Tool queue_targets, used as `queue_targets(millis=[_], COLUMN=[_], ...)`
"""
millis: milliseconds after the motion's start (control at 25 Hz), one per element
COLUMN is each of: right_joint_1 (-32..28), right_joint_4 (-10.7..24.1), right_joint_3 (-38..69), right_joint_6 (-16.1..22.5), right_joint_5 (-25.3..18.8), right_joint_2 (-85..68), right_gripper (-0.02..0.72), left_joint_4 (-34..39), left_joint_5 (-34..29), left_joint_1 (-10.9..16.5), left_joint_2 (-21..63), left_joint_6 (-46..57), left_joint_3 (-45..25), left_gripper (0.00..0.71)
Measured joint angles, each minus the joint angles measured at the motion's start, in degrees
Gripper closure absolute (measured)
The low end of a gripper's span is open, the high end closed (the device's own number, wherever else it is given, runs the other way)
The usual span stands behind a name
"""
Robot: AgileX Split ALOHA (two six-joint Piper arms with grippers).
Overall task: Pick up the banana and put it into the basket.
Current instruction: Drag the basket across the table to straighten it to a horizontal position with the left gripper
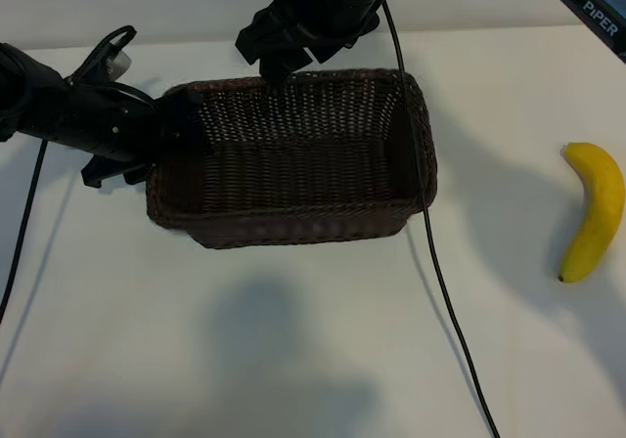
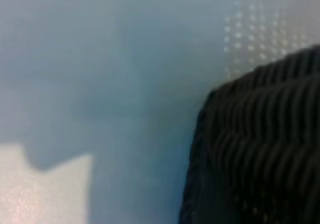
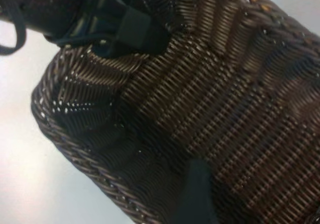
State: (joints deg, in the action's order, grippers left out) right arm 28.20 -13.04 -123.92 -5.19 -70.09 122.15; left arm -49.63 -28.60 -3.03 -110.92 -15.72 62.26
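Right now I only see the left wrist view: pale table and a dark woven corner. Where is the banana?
Observer: The banana lies on the table, to the right of the basket and well apart from it.
Operator: Is anything in the basket?
Observer: No, its inside shows only bare wicker.
Operator: And where is the other arm?
Observer: The right gripper hangs over the basket's far rim, holding nothing.
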Motion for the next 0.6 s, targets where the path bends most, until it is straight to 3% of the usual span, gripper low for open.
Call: queue_targets(millis=[120,600], right_joint_1=[0.0,0.0], right_joint_4=[-0.1,-0.1], right_joint_3=[0.0,0.0], right_joint_6=[0.0,0.0], right_joint_5=[0.0,0.0], right_joint_2=[0.0,0.0], right_gripper=[0.133,0.133], left_joint_4=[0.0,3.3], left_joint_5=[-0.6,-3.4], left_joint_1=[0.0,0.0], left_joint_2=[0.1,4.9], left_joint_6=[0.0,0.8], left_joint_3=[0.0,0.0], left_gripper=[0.099,0.114])
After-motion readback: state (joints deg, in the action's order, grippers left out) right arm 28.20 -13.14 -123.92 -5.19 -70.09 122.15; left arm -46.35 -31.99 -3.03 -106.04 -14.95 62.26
